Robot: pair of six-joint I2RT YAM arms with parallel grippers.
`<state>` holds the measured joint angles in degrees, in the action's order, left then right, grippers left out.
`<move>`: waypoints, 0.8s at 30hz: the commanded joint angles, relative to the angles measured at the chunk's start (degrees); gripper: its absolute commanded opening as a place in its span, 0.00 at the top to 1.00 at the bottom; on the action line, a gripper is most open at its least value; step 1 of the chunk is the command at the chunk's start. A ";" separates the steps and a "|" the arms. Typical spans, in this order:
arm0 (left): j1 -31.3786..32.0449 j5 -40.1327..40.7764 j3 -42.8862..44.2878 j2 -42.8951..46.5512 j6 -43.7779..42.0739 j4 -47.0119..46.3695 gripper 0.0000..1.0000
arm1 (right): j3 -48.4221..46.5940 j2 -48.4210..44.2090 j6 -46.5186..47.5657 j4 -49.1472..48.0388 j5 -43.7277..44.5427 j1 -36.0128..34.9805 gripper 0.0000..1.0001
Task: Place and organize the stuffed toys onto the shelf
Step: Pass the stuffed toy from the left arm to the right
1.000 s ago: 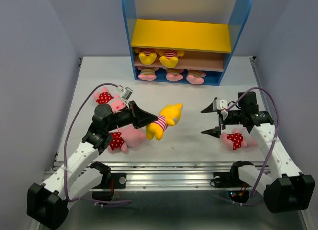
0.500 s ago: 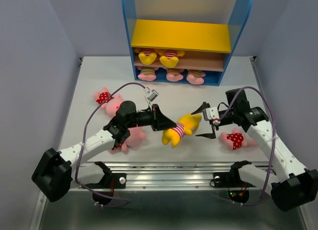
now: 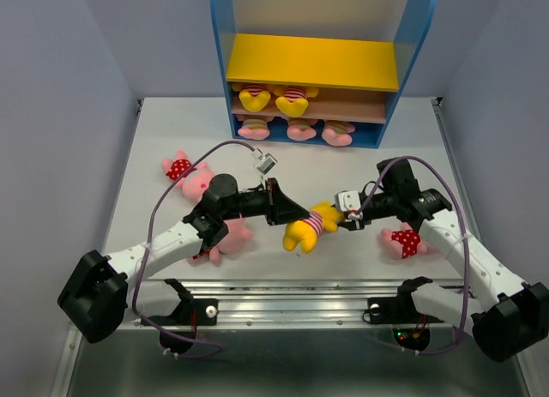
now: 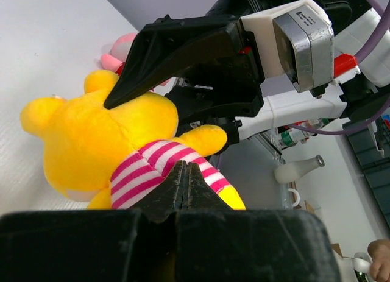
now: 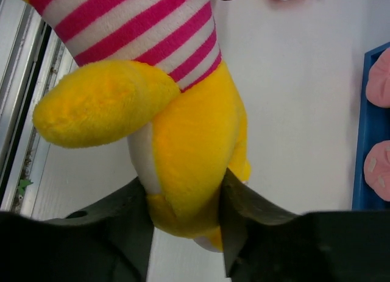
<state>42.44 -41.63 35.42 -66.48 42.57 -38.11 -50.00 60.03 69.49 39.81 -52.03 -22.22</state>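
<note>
While left gripper [image 3: 287,213] pinches striped knit shirt, right gripper [image 3: 340,219] squeezes rounded head of fuzzy yellow bear [image 3: 300,234].

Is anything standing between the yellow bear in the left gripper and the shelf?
Nothing visible does: only bare table lies between the yellow bear and the shelf.
</note>
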 commanded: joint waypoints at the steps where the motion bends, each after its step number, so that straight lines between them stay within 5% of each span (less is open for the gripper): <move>1: 0.46 -1.00 1.67 0.74 0.32 -6.10 1.00 | 0.87 -0.88 -3.39 -4.21 1.49 -0.37 0.62; 4: 0.46 -0.21 1.14 0.65 0.15 -6.10 1.00 | -0.01 -1.49 -3.49 -2.64 2.19 -0.37 0.76; 6: 0.46 0.84 1.32 0.91 -0.81 -5.32 0.86 | -0.45 -1.76 -2.96 -0.01 3.24 -0.37 0.80; 9: 0.46 4.69 3.42 2.66 -6.33 4.32 0.50 | -1.24 -1.76 -2.08 4.47 5.35 -0.37 0.90; 12: 0.46 9.44 6.23 5.47 -12.74 12.84 0.46 | -2.21 -1.41 -1.64 9.48 7.37 -0.37 0.98; 17: 0.46 17.53 10.63 10.66 -23.91 25.78 0.36 | -2.38 -2.02 -3.49 14.22 10.19 -0.37 0.99; 19: 0.46 18.69 11.16 13.55 -30.13 29.66 0.04 | -4.22 -0.71 -3.40 16.51 12.38 -0.37 0.99; 24: 5.00 22.97 8.62 16.82 -38.25 32.30 0.01 | -10.72 5.88 -4.62 25.13 18.88 -0.37 0.98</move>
<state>43.46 -23.79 44.16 -51.18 14.72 -10.13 -54.89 62.22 66.43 58.37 -38.87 -22.22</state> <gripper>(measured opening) 0.986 0.239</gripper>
